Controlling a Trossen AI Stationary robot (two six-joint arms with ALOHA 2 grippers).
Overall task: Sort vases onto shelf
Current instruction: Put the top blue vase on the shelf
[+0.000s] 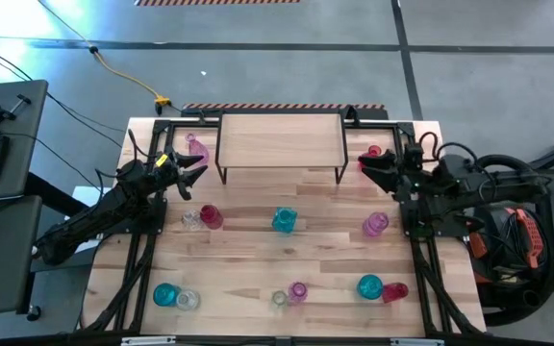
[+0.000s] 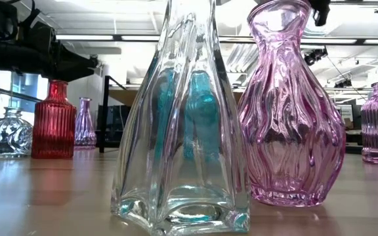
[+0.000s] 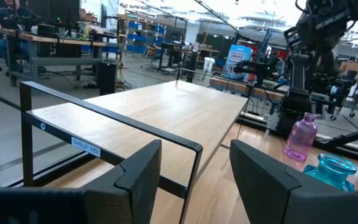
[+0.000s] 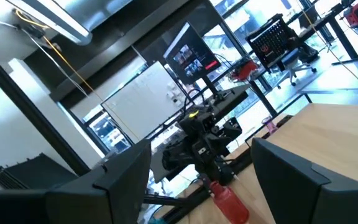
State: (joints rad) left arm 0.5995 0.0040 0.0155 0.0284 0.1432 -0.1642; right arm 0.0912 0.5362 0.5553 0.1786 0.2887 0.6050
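The shelf [image 1: 282,144], a light wood top on black legs, stands at the table's far middle and is bare. Coloured vases stand on the table: pink [image 1: 197,146] and red [image 1: 373,152] beside the shelf's ends, and clear [image 1: 191,218], red [image 1: 211,216], teal [image 1: 284,220] and pink [image 1: 375,224] in the middle row. Several more stand along the near edge. My left gripper [image 1: 195,171] [image 3: 194,149] hovers open at the shelf's left end. My right gripper [image 1: 368,163] [image 4: 201,149] hovers open at its right end, next to the red vase [image 4: 229,199].
In the low view a tall clear vase [image 2: 182,118] and a pink vase [image 2: 291,111] stand close to the camera, with a teal one [image 2: 201,111] behind them. Near-edge vases: teal [image 1: 165,294], clear [image 1: 278,299], clear, pink [image 1: 298,291], teal [image 1: 369,286], red [image 1: 395,291]. Bare wood lies between the rows.
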